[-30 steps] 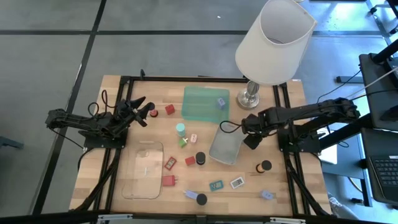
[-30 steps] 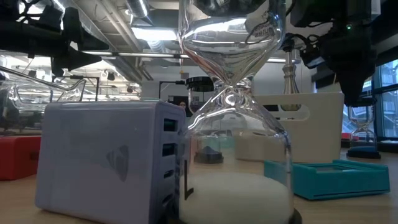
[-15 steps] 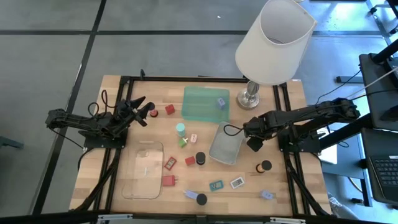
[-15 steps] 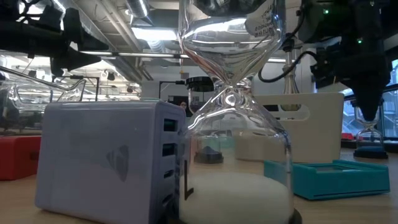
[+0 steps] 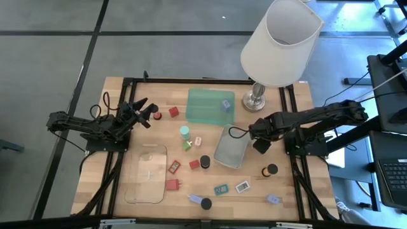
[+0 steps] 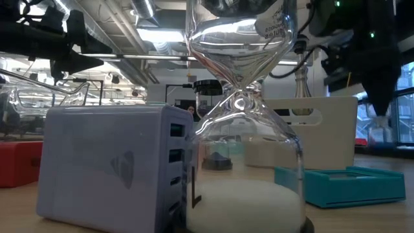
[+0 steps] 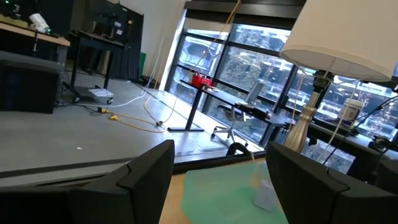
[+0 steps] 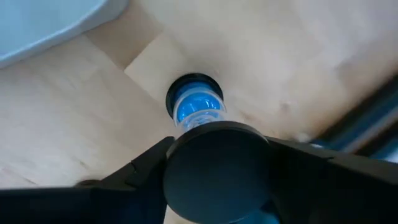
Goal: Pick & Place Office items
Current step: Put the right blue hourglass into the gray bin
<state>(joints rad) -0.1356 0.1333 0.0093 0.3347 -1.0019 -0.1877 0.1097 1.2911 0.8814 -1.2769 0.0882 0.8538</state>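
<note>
Right tool [image 5: 259, 145], just beside the grey tray [image 5: 229, 151], near the surface's [image 5: 159, 89] right rail. In the right wrist view its two fingers meet the black end cap of a small blue-filled hourglass [image 8: 194, 109] on both sides, so the tool reads as clamped on that cap. The far cap of the hourglass points down at the bare wood. Whether it rests there or hangs clear cannot be told.

Left tool [image 5: 141, 111], fingers apart and empty, waits over the surface's left side near a red block [image 5: 173, 112]. The other office items lie scattered between the two arms.

Hazards, as judged from this arrangement:
- The grip bears on a round, smooth cap alone, so the hourglass may twist or slip out under a quick lift.
- A narrow glass waist joins the caps. A sideways knock against the grey tray's wall could tip or crack it.
- If the hold is off-centre, the piece may hang tilted and topple on release.
- A low carry across the surface could sweep the loose items lying there.
</note>
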